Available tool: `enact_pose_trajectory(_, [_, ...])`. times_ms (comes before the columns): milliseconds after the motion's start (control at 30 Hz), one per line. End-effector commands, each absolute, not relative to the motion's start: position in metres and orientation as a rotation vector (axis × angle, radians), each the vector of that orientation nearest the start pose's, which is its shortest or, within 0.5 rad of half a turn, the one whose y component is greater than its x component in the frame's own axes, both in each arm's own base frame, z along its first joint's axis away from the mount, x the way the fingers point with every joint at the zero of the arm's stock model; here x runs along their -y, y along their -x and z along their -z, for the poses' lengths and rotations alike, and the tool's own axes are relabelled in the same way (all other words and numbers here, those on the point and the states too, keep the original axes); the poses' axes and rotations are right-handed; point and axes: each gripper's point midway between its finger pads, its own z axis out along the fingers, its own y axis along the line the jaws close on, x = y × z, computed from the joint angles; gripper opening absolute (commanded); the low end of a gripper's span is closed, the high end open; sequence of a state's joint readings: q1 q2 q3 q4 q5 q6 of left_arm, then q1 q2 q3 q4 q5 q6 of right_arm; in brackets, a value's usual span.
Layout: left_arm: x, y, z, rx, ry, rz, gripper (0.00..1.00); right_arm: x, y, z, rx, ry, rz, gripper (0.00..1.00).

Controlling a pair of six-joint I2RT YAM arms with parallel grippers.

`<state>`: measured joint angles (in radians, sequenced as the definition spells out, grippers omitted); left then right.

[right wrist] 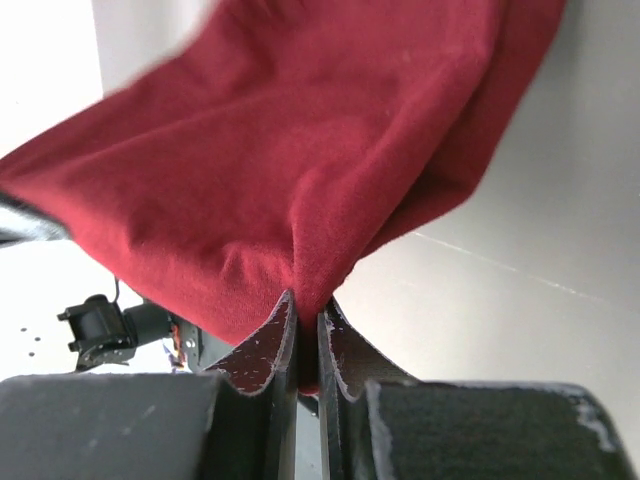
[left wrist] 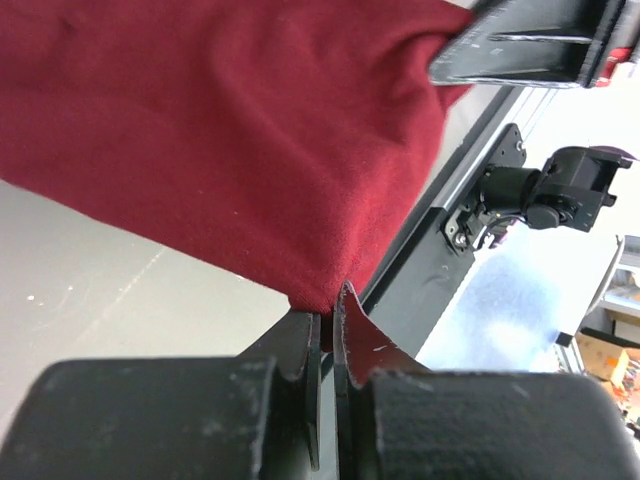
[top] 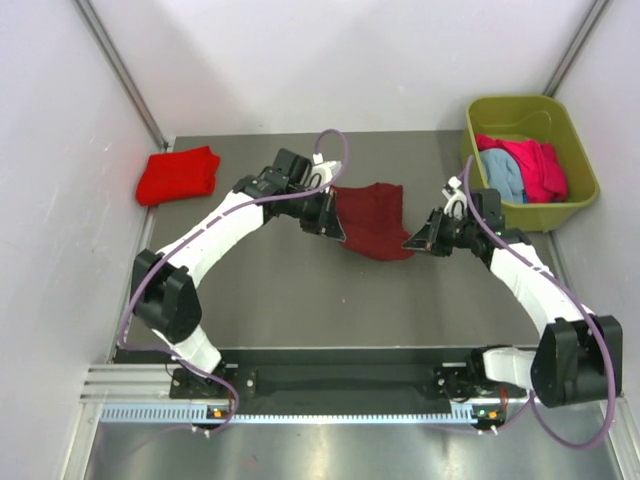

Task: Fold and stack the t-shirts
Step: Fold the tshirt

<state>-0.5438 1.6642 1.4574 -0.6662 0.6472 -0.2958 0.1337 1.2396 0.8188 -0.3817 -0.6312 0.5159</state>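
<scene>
Top external view, maroon shirt (top: 372,220) held up over mid table (top: 300,300), left tool (top: 335,224) clenched on its left edge, right tool (top: 412,243) pinching its right edge, red shirt (top: 178,175) folded far left, pink shirt (top: 537,165) and blue shirt (top: 500,173) in tub (top: 560,215).

The overhead view is bright and even. Only faint, soft shadows lie under the arms on the grey table (top: 260,290), and the white walls (top: 300,60) wash out pale toward the top of the frame. In both wrist views the maroon t-shirt (left wrist: 220,130) is fairly sharp, while the dark foreground along the bottom edge is blurred. The right of the left wrist view and the upper left of the right wrist view are blown out to white.
</scene>
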Motion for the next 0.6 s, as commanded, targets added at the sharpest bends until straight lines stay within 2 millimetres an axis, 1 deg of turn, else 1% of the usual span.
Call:
enact_pose_trajectory(0, [0.299,-0.284,-0.211,-2.429,-0.64,1.117,0.0,-0.156,-0.292,-0.178,-2.304,-0.092,-1.059,0.0])
enact_pose_trajectory(33, [0.299,-0.286,-0.211,-2.428,-0.64,1.116,0.0,-0.155,-0.295,-0.18,-2.299,-0.1,-1.062,0.0])
enact_pose_trajectory(67, [0.3,-0.289,-0.21,-2.431,-0.634,1.112,0.0,-0.153,-0.3,-0.176,-2.309,-0.123,-1.063,0.0])
enact_pose_trajectory(133, [0.303,-0.301,-0.206,-2.445,-0.618,1.111,0.0,-0.151,-0.313,-0.182,-2.291,-0.142,-1.069,0.0])
enact_pose_trajectory(167, [0.303,-0.306,-0.204,-2.454,-0.604,1.107,0.0,-0.151,-0.32,-0.175,-2.314,-0.161,-1.078,0.0])
enact_pose_trajectory(200, [0.301,-0.317,-0.194,-2.483,-0.576,1.101,0.0,-0.151,-0.332,-0.185,-2.284,-0.154,-1.08,0.0])
enact_pose_trajectory(233, [0.303,-0.327,-0.2,-2.463,-0.57,1.101,0.0,-0.152,-0.339,-0.186,-2.282,-0.158,-1.088,0.0])
enact_pose_trajectory(267, [0.302,-0.334,-0.198,-2.467,-0.562,1.095,0.0,-0.153,-0.348,-0.179,-2.303,-0.172,-1.096,0.0])
enact_pose_trajectory(300, [0.301,-0.35,-0.195,-2.469,-0.536,1.075,0.0,-0.153,-0.362,-0.192,-2.267,-0.153,-1.093,0.0])
enact_pose_trajectory(333, [0.3,-0.358,-0.194,-2.47,-0.522,1.072,0.0,-0.154,-0.371,-0.193,-2.265,-0.151,-1.096,0.0])
enact_pose_trajectory(367, [0.301,-0.366,-0.194,-2.464,-0.514,1.071,0.0,-0.155,-0.382,-0.182,-2.292,-0.168,-1.104,0.0])
enact_pose_trajectory(400, [0.301,-0.381,-0.192,-2.456,-0.499,1.065,0.0,-0.156,-0.397,-0.194,-2.257,-0.154,-1.105,0.0])
enact_pose_trajectory(433, [0.301,-0.388,-0.192,-2.451,-0.494,1.062,0.0,-0.156,-0.406,-0.194,-2.253,-0.154,-1.108,0.0])
enact_pose_trajectory(467, [0.302,-0.402,-0.189,-2.442,-0.485,1.05,0.0,-0.157,-0.424,-0.192,-2.251,-0.162,-1.113,0.0])
enact_pose_trajectory(533, [0.303,-0.412,-0.187,-2.436,-0.483,1.05,0.0,-0.158,-0.441,-0.192,-2.242,-0.161,-1.119,0.0])
enact_pose_trajectory(567, [0.303,-0.416,-0.185,-2.439,-0.477,1.053,0.0,-0.159,-0.451,-0.178,-2.267,-0.179,-1.122,0.0])
